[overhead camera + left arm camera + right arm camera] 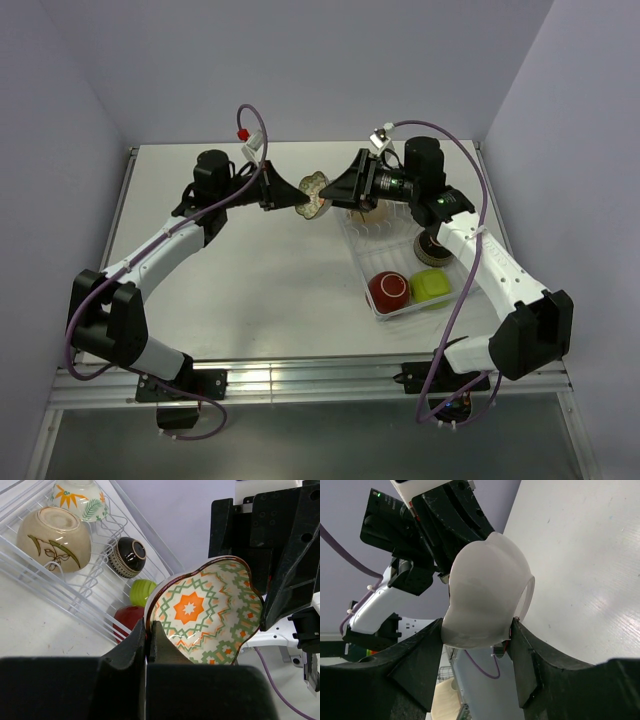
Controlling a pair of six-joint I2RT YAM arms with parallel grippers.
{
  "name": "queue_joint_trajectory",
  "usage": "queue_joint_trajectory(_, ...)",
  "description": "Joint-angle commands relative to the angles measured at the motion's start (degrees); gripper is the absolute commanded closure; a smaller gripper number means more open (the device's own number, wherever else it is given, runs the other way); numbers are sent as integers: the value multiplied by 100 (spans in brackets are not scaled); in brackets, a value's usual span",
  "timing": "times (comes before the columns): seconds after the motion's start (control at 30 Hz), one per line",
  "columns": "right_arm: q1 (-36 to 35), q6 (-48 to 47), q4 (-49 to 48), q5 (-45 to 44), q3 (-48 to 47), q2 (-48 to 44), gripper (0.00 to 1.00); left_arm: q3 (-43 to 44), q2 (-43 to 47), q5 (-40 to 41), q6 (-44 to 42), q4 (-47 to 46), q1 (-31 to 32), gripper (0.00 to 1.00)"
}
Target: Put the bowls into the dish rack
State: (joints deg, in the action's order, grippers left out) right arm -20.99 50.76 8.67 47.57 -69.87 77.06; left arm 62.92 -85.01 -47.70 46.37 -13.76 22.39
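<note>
The flower-shaped patterned bowl [316, 193] hangs in the air between both grippers, left of the dish rack [360, 265]. My left gripper [296, 200] is shut on its rim, seen close in the left wrist view [148, 630], where the bowl's [205, 612] orange and green inside faces the camera. My right gripper [332, 195] is on its far side. In the right wrist view its fingers [476, 627] touch both sides of the bowl's white outside [485, 585]. The rack [60, 597] holds the red [388, 290], yellow-green [430, 287] and dark brown [430, 245] bowls.
Two cream bowls stand at the rack's far end: one with orange flowers [80, 497], one beige with a leaf drawing [54, 537]. The right arm hangs over that end of the rack. The table's raised back and side walls are close behind.
</note>
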Motion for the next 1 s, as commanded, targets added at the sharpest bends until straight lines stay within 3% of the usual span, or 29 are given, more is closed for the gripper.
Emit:
queue_joint_trajectory(0.0,-98,-145,-172,103,-212,-42,66,212,73,-72,-67,-189,72,100)
queue_joint_trajectory(0.07,-98,-224,-111,94,-238,-42,81,247,64,-72,-128,-136,81,98)
queue_joint_trajectory(0.1,-98,-303,-102,86,-238,-50,98,265,64,-81,-154,-58,81,94)
queue_joint_trajectory(0.13,-98,-356,-24,68,-255,-68,100,274,55,-73,-215,-22,81,91)
queue_joint_trajectory(0.4,-80,-576,47,50,-317,-182,100,274,73,-37,-365,224,81,61)
queue_joint_trajectory(0.6,-37,-568,47,68,-326,-182,100,318,29,-11,-444,339,81,48)
queue_joint_trajectory(0.87,121,-760,258,-46,-221,-252,100,335,29,77,-594,593,81,38)
queue_joint_trajectory(0.93,174,-805,320,-46,-151,-305,100,362,20,138,-690,743,81,32)
queue_joint_trajectory(0.97,235,-866,346,-55,-124,-331,100,371,29,156,-725,787,72,23)
